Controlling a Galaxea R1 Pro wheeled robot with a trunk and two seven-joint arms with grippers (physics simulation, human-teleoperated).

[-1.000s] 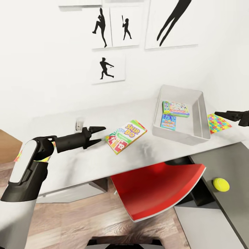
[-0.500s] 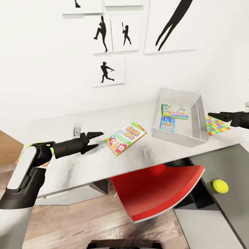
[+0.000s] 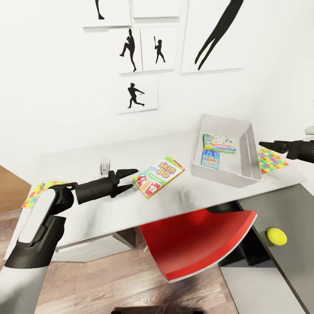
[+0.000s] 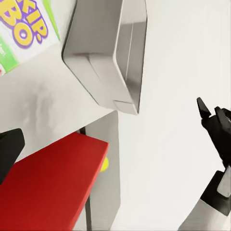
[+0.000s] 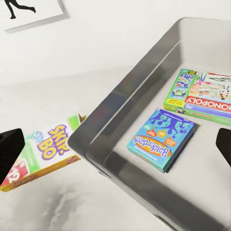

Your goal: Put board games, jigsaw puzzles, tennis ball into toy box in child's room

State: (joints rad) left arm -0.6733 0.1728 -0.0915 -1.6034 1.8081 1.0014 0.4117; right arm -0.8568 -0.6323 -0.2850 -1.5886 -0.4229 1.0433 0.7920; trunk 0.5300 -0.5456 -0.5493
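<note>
The green Skip-Bo board game (image 3: 158,176) lies flat on the pale table (image 3: 87,209). My left gripper (image 3: 134,179) is open just left of it, not touching. The grey toy box (image 3: 251,150) stands at the right of the table and holds a Monopoly board game (image 3: 219,143) and a teal board game (image 3: 210,158). My right gripper (image 3: 261,144) hovers open over the box's right rim. One jigsaw puzzle (image 3: 271,159) lies right of the box, another (image 3: 37,192) at the table's left end. The tennis ball (image 3: 276,236) rests on a lower grey surface at the right.
A red chair (image 3: 196,244) is pushed under the table's front edge, below the Skip-Bo box. A small white object (image 3: 105,165) stands on the table behind my left gripper. Black silhouette pictures hang on the white wall behind. Wood floor shows at the lower left.
The head view has shifted a little. My left gripper has come closer to the Skip-Bo box. My right gripper has edged left toward the toy box's rim.
</note>
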